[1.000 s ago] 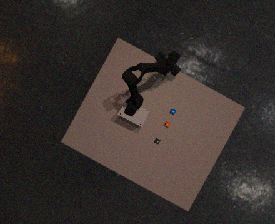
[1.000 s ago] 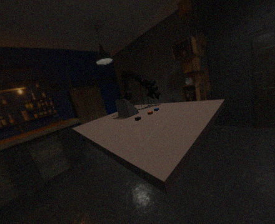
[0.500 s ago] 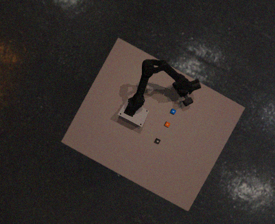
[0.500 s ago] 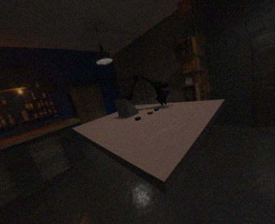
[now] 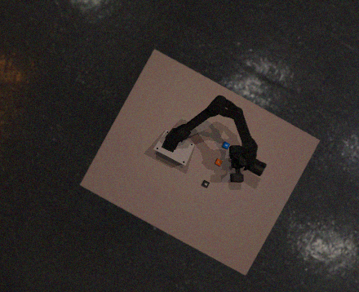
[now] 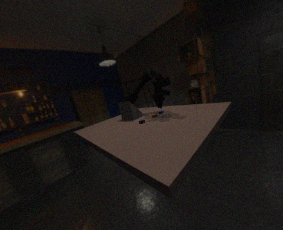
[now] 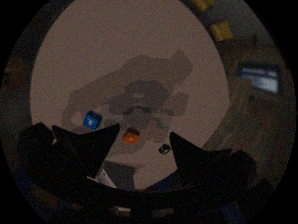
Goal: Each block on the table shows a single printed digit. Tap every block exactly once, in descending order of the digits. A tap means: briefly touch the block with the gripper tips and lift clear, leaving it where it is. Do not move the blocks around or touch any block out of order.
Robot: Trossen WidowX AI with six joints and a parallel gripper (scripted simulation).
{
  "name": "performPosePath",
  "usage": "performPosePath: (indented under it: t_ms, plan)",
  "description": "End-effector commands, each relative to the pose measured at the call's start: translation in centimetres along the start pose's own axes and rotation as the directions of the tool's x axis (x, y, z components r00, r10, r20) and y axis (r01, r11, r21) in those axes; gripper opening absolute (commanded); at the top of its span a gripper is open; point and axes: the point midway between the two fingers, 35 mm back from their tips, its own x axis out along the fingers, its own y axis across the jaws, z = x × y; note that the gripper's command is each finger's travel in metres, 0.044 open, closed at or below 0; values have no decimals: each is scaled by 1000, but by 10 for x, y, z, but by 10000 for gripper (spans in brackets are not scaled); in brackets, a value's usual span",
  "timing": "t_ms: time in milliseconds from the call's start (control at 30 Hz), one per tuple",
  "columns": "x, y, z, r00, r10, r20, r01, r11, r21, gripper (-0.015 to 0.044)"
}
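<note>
1. Filling most of the scene was a pale pinkish-brown table [image 5: 157, 212], a flat square slab set at an angle over a dark, glossy floor [image 5: 46, 228] that carried white glare patches.
2. Along the left of the exterior view ran a dim counter [image 6: 30, 138] with faint lit shelves behind it, and a hanging lamp [image 6: 107, 62] glowed above the far edge of the table.
3. A tall wooden shelf unit [image 6: 201, 74] stood against the dark wall at the back right.
4. Near the middle of the table sat a light grey base plate [image 5: 181, 157], and the black arm [image 5: 214, 108] rose from it, bent over and came down on the far side of the blocks.
5. Three small blocks lay in a rough line, well apart from each other: the blue block [image 5: 225, 144], the orange block [image 5: 218, 162] and the black block [image 5: 205, 183].
6. Their digits were too small and blurred to read.
7. Soft overlapping shadows covered the table around the blue and orange blocks.
8. The gripper [image 5: 237, 176] hung above the table just beside the orange block, its fingers spread wide with nothing between them.
9. From the wrist view, the two dark fingertips framed the orange and black blocks below.
</note>
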Motion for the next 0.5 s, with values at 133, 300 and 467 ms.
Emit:
performPosePath:
  t_ms: [133, 300, 467]
  plan:
    - [-13, -101, -80, 990, 140, -25, -125, 941, 314, 400]
    - [-19, -135, -130, 971, 236, 34, -225, 862, 454, 400]
    - [-19, -136, -131, 971, 238, 36, -228, 860, 457, 400]
